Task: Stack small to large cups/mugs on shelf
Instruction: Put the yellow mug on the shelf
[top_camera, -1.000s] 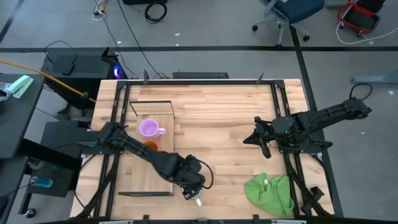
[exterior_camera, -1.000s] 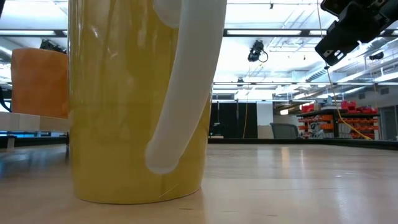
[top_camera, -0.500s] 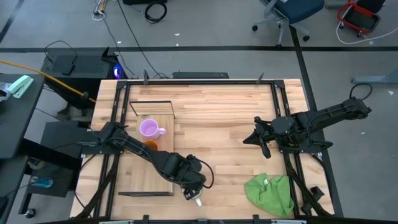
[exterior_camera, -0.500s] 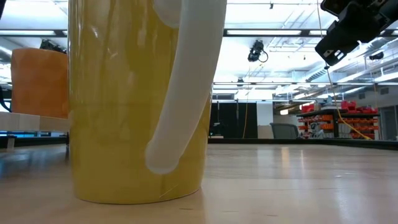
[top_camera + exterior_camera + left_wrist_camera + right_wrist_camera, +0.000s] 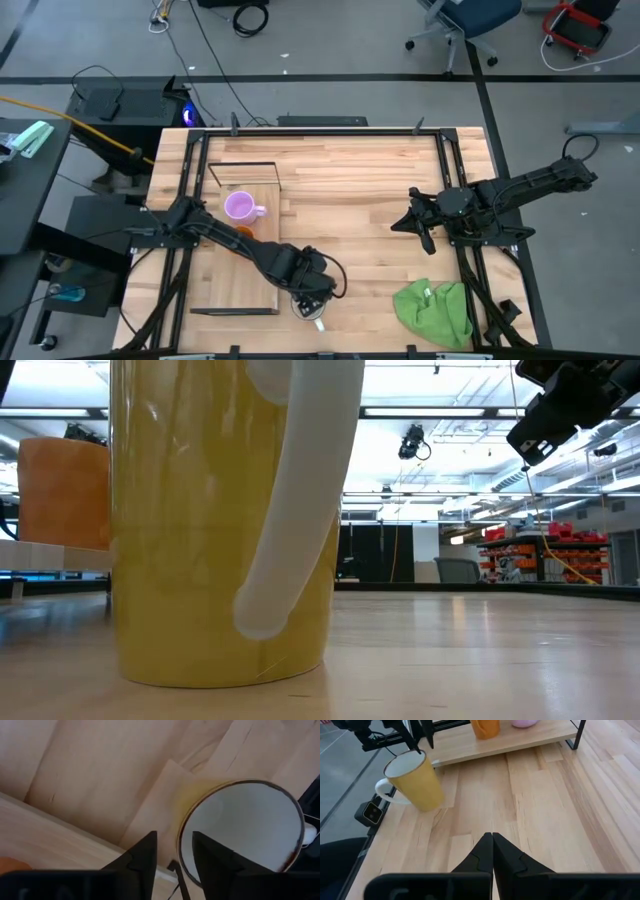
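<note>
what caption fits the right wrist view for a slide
Left gripper poised over the rim of a yellow mug on the table, orange mug on the shelf behind.

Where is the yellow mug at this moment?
The yellow mug stands upright on the tabletop near its front edge, just off the shelf, under the left gripper; it fills the low view's left half.

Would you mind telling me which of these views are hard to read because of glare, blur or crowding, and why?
Low view: the yellow mug stands so close that it fills the left half, with its white handle across its side; the orange mug behind it looks soft. Left wrist view: the left gripper is a blurred dark shape over the mug's rim. High view: even light, faint shadows on the table.
</note>
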Motion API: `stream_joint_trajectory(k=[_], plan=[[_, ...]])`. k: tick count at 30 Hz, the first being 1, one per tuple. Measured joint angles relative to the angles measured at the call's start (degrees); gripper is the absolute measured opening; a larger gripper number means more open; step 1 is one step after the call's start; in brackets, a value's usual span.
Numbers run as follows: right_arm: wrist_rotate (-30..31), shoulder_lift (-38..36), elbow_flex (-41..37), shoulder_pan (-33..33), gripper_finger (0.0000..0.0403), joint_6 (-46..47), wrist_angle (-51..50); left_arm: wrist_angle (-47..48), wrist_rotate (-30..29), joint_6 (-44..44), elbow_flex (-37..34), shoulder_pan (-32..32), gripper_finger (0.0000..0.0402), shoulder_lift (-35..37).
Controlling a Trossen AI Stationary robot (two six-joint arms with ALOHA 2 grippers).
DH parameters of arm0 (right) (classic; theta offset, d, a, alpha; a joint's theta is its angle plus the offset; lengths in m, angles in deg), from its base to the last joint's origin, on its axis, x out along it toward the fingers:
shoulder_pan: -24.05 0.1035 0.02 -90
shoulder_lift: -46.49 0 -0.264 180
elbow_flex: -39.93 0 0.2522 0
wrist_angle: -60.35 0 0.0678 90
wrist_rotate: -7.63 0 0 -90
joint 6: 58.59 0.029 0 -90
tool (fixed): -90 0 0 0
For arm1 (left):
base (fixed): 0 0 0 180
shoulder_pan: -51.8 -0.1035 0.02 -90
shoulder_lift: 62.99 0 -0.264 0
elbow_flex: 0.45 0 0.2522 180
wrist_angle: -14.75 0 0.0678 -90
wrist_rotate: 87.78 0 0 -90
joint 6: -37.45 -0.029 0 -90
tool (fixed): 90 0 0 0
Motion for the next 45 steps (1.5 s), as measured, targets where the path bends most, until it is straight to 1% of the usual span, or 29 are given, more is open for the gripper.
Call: stream_joint_trajectory(k=[7,13,19,26,29,37,45], plan=[[0.0,0.0,0.0,0.0,0.0007,0.0,0.0,-0.1,0.1,-2.8,0.0,0.0,0.0144,0.0],[0.0,0.0,0.0,0.0,0.0007,0.0,0.0,-1.0,1.0,-5.0,0.0,0.0,0.0138,-1.3],[0.0,0.2,0.0,0.0,0.0007,0.0,0.0,1.0,1.7,-4.2,0.0,-0.5,0.0136,-2.3],[0.0,0.8,0.0,0.0,0.0007,0.0,-0.1,0.6,3.2,-4.1,0.0,-1.1,0.0140,-3.3],[0.0,0.9,0.0,0.0,0.0007,0.0,-0.1,0.7,4.3,-4.1,0.0,-1.1,0.0134,-3.4],[0.0,0.9,0.0,0.0,0.0007,0.0,-0.3,0.7,4.4,-3.1,0.0,-1.1,0.0105,-3.4],[0.0,0.9,0.0,0.0,0.0007,0.0,-0.5,0.1,4.4,-2.9,0.0,-1.1,0.0058,-3.4]])
